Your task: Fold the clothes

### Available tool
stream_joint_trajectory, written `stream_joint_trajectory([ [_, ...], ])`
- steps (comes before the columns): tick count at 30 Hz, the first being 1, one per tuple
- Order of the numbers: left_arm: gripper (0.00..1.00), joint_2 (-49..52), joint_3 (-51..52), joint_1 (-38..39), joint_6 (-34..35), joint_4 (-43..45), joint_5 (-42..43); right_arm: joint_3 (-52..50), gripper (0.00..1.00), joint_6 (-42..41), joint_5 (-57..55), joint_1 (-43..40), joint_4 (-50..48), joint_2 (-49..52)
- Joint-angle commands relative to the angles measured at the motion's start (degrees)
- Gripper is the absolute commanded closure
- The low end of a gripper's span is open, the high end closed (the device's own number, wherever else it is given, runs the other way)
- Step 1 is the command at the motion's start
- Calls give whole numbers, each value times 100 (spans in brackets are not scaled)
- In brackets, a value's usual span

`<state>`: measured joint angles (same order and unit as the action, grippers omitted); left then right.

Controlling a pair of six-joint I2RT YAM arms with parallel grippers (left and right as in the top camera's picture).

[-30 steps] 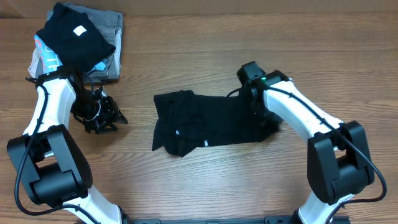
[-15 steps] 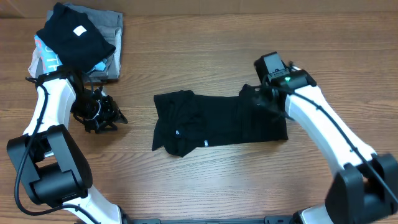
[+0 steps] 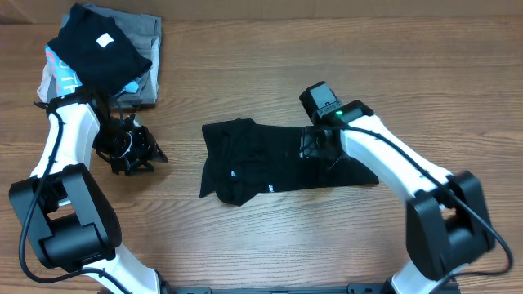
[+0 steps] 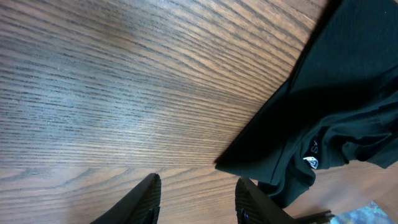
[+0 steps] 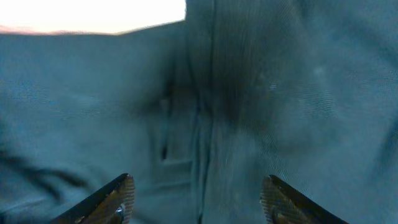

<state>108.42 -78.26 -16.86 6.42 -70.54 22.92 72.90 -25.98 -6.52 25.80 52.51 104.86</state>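
The black shirt [image 3: 270, 159] lies folded into a rough rectangle in the middle of the table, with small white marks near its front edge. My right gripper [image 3: 315, 145] hangs over the shirt's right half, jaws open and empty. In the right wrist view the dark fabric [image 5: 261, 93] fills the frame between the open fingers [image 5: 199, 196]. My left gripper [image 3: 147, 155] hangs part open above the wood to the left of the shirt. The left wrist view shows its open fingers [image 4: 196, 199] above bare wood, with the shirt's corner and a white logo [image 4: 311, 162] at the right.
A stack of folded garments [image 3: 143, 37] sits at the far left corner, with a folded black piece bearing a white square label [image 3: 98, 45] on top. The wooden table [image 3: 270, 73] shows around the shirt.
My right gripper drew the shirt's right side out to the right, let go, then moved back left over the shirt. The shirt's right half now lies flatter and longer. The left arm has not moved.
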Motion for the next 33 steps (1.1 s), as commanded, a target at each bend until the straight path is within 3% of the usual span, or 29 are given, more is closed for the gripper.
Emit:
stream_joint_trajectory([
  [1,58,-42,-61,39,-66,-7,48,-31,31,92,-153,-13,-59,181],
  [16,57,-42,-61,39,-66,-2,48,-33,43,68,-251,-15,-245,752],
  [21,58,-42,-61,39,-66,0,48,-17,66,-26,-374,-15,-295,778],
  [27,57,-42,-61,39,-66,9,46,223,83,-81,-459,-15,-48,745],
  [33,57,-42,-61,39,-66,7,46,776,84,-105,-835,-44,599,647],
])
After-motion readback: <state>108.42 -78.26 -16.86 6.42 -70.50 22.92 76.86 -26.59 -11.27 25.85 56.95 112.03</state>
